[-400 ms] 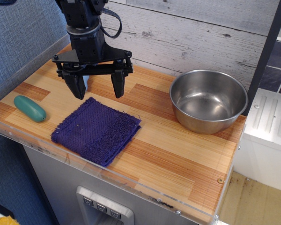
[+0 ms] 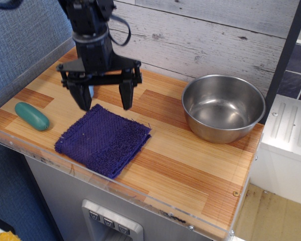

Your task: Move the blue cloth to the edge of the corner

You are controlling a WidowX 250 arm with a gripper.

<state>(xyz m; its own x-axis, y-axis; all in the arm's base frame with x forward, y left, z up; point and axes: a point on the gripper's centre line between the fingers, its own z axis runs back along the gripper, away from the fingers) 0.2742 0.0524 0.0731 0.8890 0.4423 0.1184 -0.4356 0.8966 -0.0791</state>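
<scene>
Striped wood bench (image 2: 190, 170), clear-rimmed: blue cloth (image 2: 103, 139) flat near front edge, left of centre. Claw (image 2: 105, 101) spread wide, empty, above cloth's rear edge. Bare run rightward to corner (image 2: 235, 201); steel bowl (image 2: 223, 107) behind; teal oval (image 2: 32, 116) left.

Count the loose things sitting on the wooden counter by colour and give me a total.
Blue-purple: 1, the blue cloth
Teal: 1, the oval soap-like object
Silver: 1, the steel bowl
Light blue: 1, the object behind the claw
Total: 4

Nothing readable anywhere here, honestly: no labels, brand names, numbers or signs on anything sitting on the counter.
</scene>
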